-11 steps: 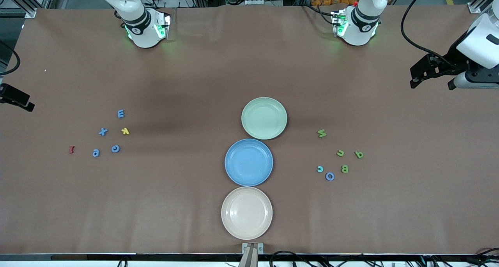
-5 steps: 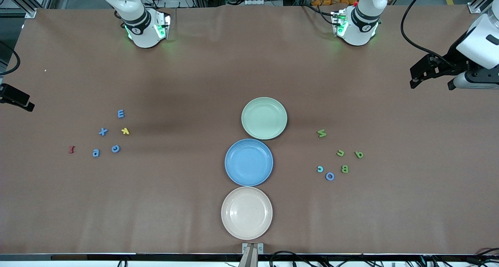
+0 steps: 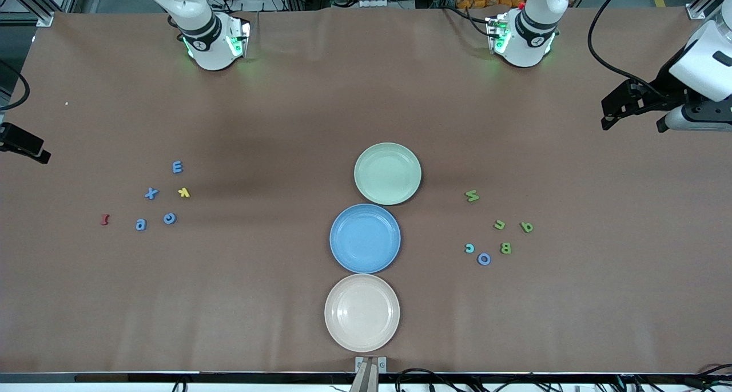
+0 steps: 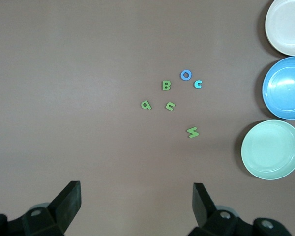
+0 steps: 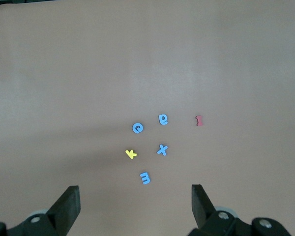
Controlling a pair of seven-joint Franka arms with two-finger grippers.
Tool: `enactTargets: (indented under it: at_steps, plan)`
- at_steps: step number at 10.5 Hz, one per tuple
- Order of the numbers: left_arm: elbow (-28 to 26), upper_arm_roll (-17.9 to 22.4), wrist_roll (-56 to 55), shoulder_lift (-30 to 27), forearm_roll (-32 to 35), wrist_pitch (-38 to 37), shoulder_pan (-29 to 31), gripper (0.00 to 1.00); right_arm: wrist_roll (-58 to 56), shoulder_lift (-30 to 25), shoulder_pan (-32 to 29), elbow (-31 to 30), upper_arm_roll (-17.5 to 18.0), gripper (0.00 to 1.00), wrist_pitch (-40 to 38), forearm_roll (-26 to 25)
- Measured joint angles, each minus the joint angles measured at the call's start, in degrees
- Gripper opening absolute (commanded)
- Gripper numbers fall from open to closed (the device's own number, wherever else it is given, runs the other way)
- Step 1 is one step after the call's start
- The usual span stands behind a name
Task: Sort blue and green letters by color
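Nothing is seen to have moved since the earlier frames; both arms are held waiting at the table's ends.

Left hand (image 3: pixel 607 115) is held above the left arm's end of the table (image 3: pixel 286 106), its fingers (image 4: pixel 69 201) spread wide and holding nothing. Right hand (image 3: pixel 26 146) is seen only partly at the right arm's end; in its wrist view its fingers (image 5: pixel 66 206) are also spread wide and empty.

Four blue letters are laid flat toward the right arm's end: E (image 3: pixel 177 166) farthest from the front camera, X (image 3: pixel 151 193) nearer, then a round letter and a (image 3: pixel 140 225). A yellow Y (image 3: pixel 183 192) is placed beside X, and a red letter (image 3: pixel 104 219) lies apart, toward the right arm's end.

Four green letters are laid toward the left arm's end: N (image 3: pixel 472 196) farthest from the camera, u (image 3: pixel 499 225) and q (image 3: pixel 526 227) nearer, B (image 3: pixel 505 248) nearer again. A teal c (image 3: pixel 469 248) and a pale ring O (image 3: pixel 484 259) are found just beside B.

Three plates are lined up mid-table, touching or nearly so: green plate (image 3: pixel 388 151), blue plate (image 3: pixel 365 212), and cream plate (image 3: pixel 362 282) nearest the camera. No letter is on any plate.
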Motion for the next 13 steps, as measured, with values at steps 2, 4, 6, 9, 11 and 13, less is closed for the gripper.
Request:
enactTargets:
  at_steps: [2, 4, 6, 9, 11, 13]
  plan:
    - [0.0, 0.0, 0.0, 0.01, 0.0, 0.0, 0.0, 1.0, 0.0, 0.0, 0.0, 0.0, 0.0, 1.0, 0.0, 0.0]
    - [0.0, -0.01, 0.0, 0.03, 0.0, 0.0, 0.0, 1.0, 0.0, 0.0, 0.0, 0.0, 0.0, 1.0, 0.0, 0.0]
    - [0.0, -0.01, 0.0, 0.11, 0.0, 0.0, 0.0, 1.0, 0.0, 0.0, 0.0, 0.0, 0.0, 1.0, 0.0, 0.0]
    - [0.0, 1.34, -0.06, 0.11, -0.82, 0.0, 0.07, 1.0, 0.0, 0.0, -0.01, 0.0, 0.0, 1.0, 0.0, 0.0]
    - [-0.04, 5.57, 1.25, 0.35, -4.72, 0.0, 0.53, 1.0, 0.0, 0.0, 0.0, 0.0, -0.02, 1.0, 0.0, 0.0]
    - [-0.04, 5.52, 1.34, 0.88, -4.81, 0.19, 0.01, 1.0, 0.0, 0.0, 0.0, 0.0, -0.01, 1.0, 0.0, 0.0]
